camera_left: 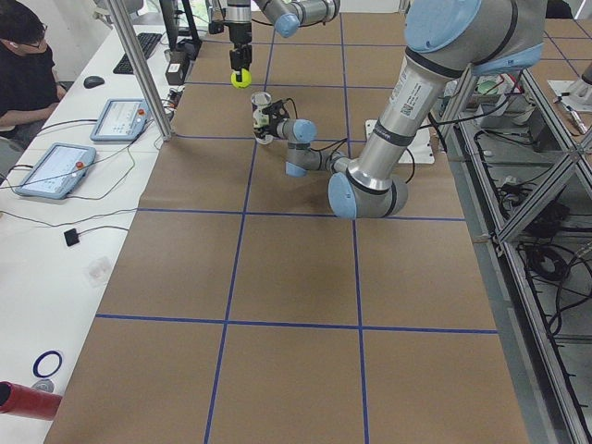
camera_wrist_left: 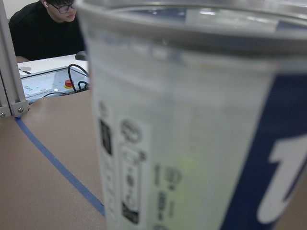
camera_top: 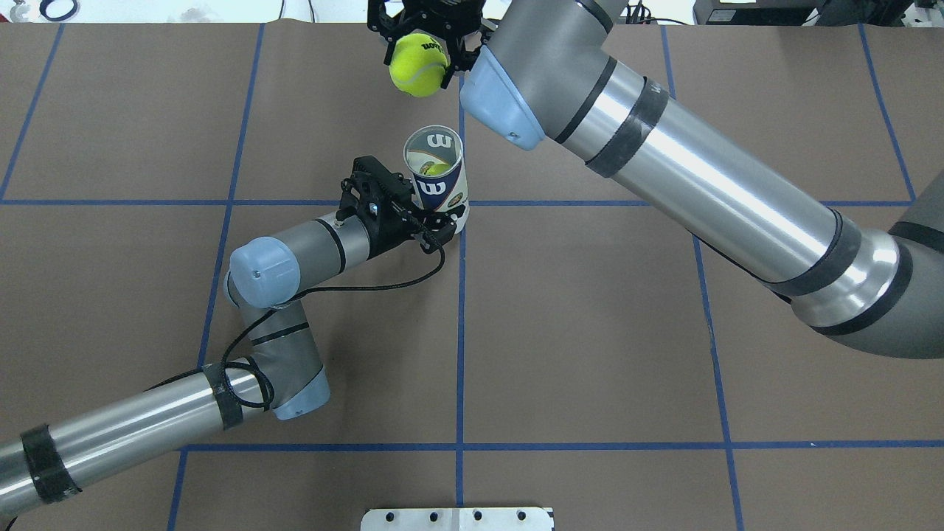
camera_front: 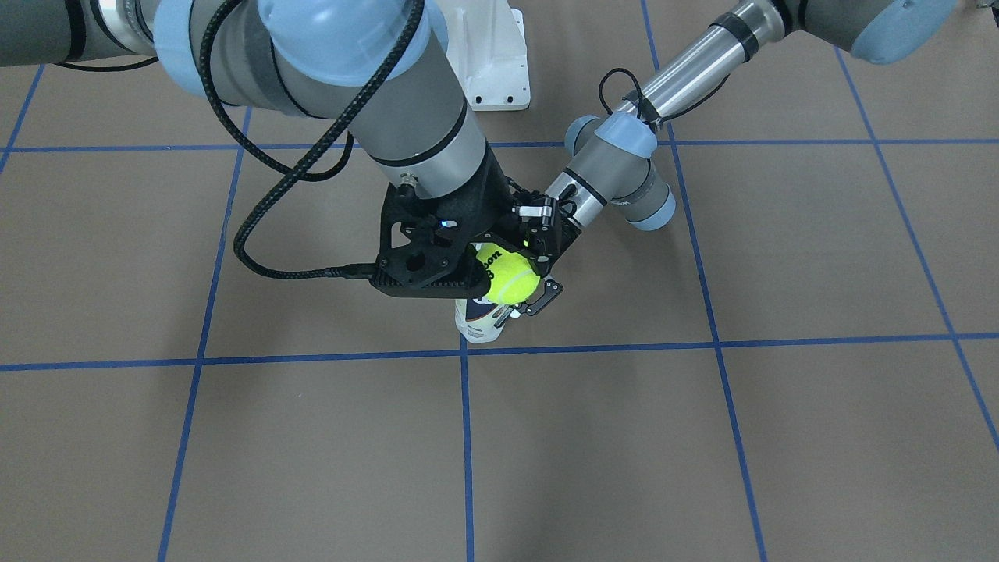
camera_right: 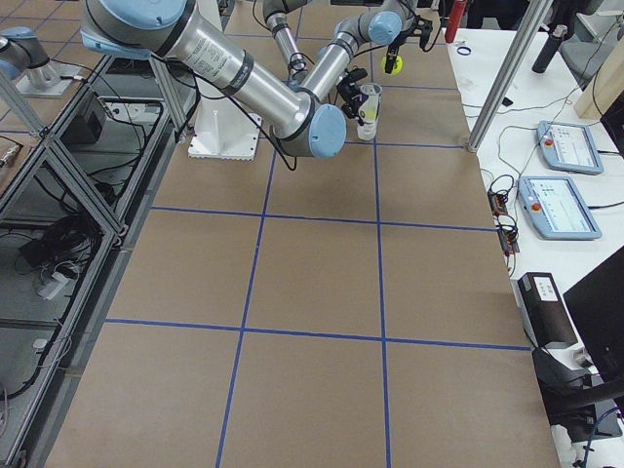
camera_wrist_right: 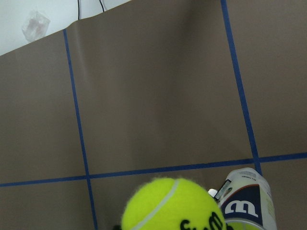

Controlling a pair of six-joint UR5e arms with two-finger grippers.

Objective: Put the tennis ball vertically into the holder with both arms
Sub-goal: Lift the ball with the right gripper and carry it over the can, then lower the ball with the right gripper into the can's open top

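The holder [camera_top: 436,181], a clear can with a navy-and-white label, stands upright on the table with its mouth open; a yellow ball [camera_top: 436,169] lies inside it. My left gripper [camera_top: 441,225] is shut on the can's lower part. The can fills the left wrist view [camera_wrist_left: 192,124]. My right gripper [camera_top: 418,51] is shut on a yellow tennis ball [camera_top: 417,66] and holds it in the air, higher than the can's mouth and a little to its far side. In the front view the ball [camera_front: 507,273] overlaps the can [camera_front: 478,321]. The right wrist view shows the ball [camera_wrist_right: 172,206] beside the can [camera_wrist_right: 247,208].
The white metal base [camera_front: 492,62] stands at the robot's side of the table. An operator [camera_left: 20,65], tablets [camera_left: 120,118] and an aluminium post [camera_left: 139,65] are along the far edge. Blue tape lines [camera_top: 460,332] cross the brown table.
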